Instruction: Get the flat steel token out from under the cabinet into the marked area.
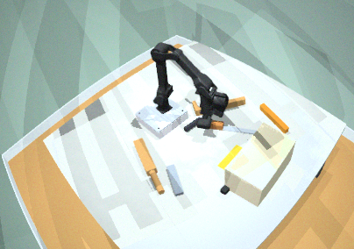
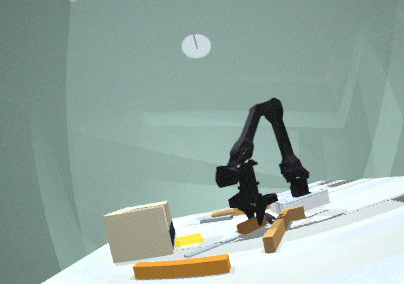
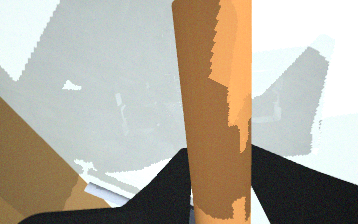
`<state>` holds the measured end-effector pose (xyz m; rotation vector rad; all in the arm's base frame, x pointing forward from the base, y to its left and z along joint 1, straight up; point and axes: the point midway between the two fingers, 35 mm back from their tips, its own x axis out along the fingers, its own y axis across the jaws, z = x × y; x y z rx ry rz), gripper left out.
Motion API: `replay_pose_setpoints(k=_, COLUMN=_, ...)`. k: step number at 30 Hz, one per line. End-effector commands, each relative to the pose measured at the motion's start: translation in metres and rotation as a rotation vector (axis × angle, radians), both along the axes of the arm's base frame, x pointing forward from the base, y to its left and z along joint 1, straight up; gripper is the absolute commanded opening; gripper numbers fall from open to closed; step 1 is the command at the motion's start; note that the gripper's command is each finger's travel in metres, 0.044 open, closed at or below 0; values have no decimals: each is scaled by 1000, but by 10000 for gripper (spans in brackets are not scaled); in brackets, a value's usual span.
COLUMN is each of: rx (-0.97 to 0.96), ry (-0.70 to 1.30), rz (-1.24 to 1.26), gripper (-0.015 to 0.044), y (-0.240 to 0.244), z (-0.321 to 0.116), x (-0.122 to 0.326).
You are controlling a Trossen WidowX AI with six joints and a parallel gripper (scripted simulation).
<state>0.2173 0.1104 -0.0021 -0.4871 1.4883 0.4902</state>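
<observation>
The cream cabinet (image 1: 258,168) (image 2: 137,232) stands on the table. A yellow patch (image 1: 230,157) (image 2: 189,240) lies in front of it, apparently the marked area. The token is not visible in any view. My gripper (image 1: 210,124) (image 2: 259,220) (image 3: 214,152) is shut on the orange-brown handle (image 1: 217,125) (image 2: 250,226) (image 3: 212,110) of a tool. The tool's long thin grey blade (image 1: 239,130) (image 2: 210,247) points toward the cabinet, low over the table, its tip just short of the cabinet's front. Whether the blade touches the table is unclear.
An angled wooden piece (image 1: 237,103) (image 2: 275,235) lies close beside the held tool. An orange bar (image 1: 273,117) (image 2: 182,267) lies beside the cabinet. A wooden paddle shape (image 1: 145,155) and a grey flat bar (image 1: 174,180) lie on the other side. A small black block (image 1: 224,189) is by the cabinet's corner.
</observation>
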Motion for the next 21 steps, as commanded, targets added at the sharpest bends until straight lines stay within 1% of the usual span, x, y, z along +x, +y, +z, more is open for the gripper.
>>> replay_pose_setpoints(k=1, rx=3, ry=1, rz=32, gripper=0, y=1, z=0, x=0)
replay_pose_setpoints(k=12, rx=1, ry=0, rz=119, gripper=0, y=1, z=1, x=0)
replay_pose_setpoints(k=21, rx=0, ry=-1, rz=136, gripper=0, y=-5, z=1, x=6)
